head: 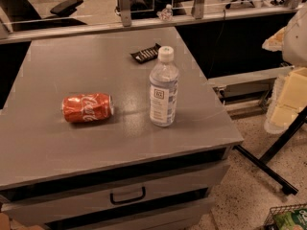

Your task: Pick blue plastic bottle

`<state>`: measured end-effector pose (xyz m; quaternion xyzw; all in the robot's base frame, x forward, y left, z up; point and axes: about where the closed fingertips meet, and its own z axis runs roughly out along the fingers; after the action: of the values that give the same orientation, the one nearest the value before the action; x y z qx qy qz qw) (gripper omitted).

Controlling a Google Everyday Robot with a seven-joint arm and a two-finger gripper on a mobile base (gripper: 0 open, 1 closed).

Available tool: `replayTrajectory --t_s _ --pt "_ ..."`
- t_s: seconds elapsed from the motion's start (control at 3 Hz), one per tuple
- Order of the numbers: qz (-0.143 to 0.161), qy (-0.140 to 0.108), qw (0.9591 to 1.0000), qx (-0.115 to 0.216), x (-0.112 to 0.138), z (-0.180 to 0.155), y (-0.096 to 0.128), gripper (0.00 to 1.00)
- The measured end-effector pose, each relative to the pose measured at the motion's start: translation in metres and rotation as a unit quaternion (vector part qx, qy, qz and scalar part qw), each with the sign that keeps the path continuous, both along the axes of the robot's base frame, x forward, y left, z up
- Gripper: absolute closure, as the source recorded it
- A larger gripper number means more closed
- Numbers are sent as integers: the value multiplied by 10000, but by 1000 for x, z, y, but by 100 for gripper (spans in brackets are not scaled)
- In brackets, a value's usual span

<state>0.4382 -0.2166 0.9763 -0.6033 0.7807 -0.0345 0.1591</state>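
The blue plastic bottle (163,87) stands upright on the grey cabinet top (57,147), right of centre. It is clear and bluish, with a white screw cap and a pale label bearing a small dark square logo. My gripper (289,99) shows as a pale cream shape at the right edge of the camera view. It is off the table, well to the right of the bottle, and touches nothing on the table.
A crushed red Coca-Cola can (87,108) lies on its side left of the bottle. A dark snack wrapper (146,54) lies behind it. A tiny clear bottle (166,12) sits on the far ledge. Black frame legs (266,164) and a wire basket (287,217) are on the floor at right.
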Motion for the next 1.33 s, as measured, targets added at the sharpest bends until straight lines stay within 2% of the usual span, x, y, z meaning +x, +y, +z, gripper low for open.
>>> replayTrajectory --t_s 0.33,0.67,1.0,1.33 --pt "0 -1 10000 0 0 0 0 0" --pt "-55 -83 9990 438 2 -3 7 0" --pt "-252 -276 9887 1454 11 -20 16 0" --pt "-126 -754 9622 2613 18 -29 44 0"
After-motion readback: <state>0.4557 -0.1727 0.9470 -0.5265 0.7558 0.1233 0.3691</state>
